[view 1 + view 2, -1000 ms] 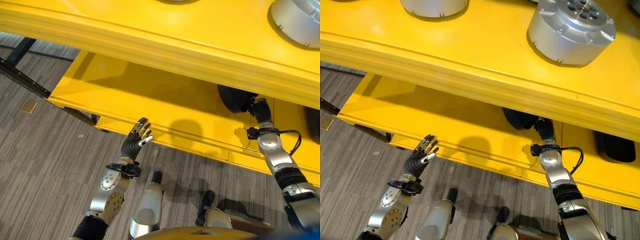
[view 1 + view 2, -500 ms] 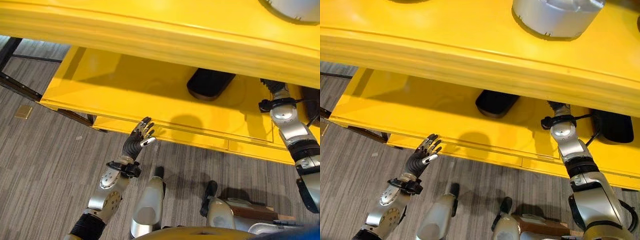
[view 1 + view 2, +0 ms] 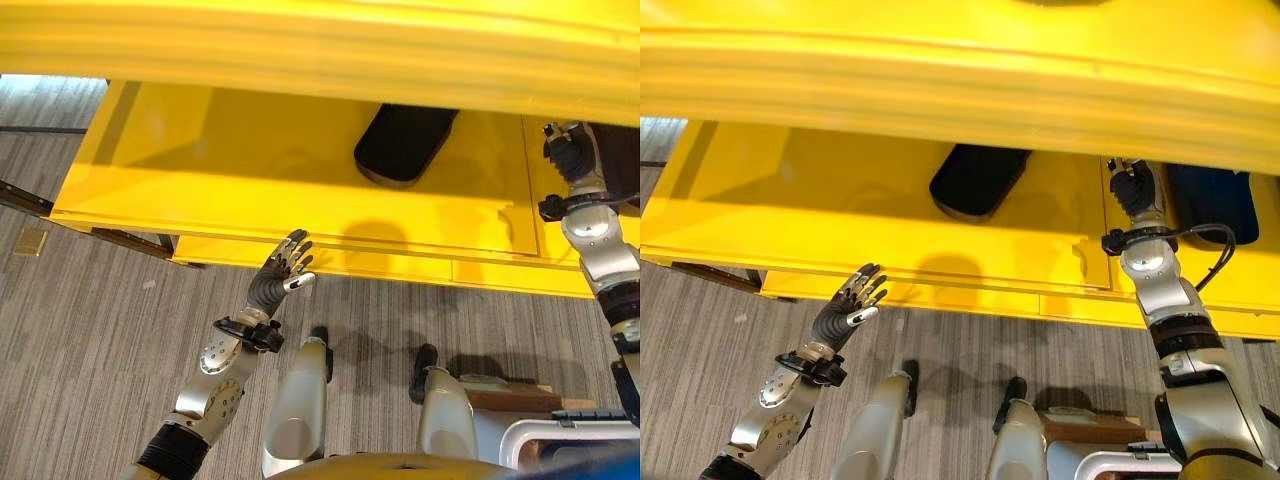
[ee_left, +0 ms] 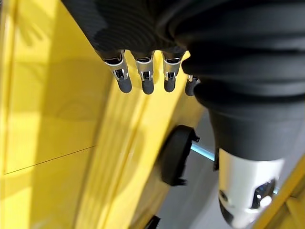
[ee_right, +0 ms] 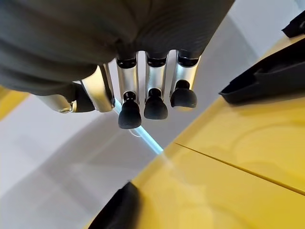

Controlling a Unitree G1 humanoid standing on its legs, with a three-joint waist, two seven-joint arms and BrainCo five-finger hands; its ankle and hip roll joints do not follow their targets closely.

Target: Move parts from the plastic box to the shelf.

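Grey striped carpet floor (image 3: pixel 90 330), small brass floor plate (image 3: pixel 31 241), pale wall (image 5: pixel 57 152)

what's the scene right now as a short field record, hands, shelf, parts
shelf: yellow shelf, lower board in view under the upper board's front edge
part: black part lying on the lower board, touched by neither hand
second part: dark part further right on the same board
left robot hand: fingers straight, holding nothing, at the shelf's front edge
right robot hand: over the lower board between the two parts, fingers relaxed, holding nothing
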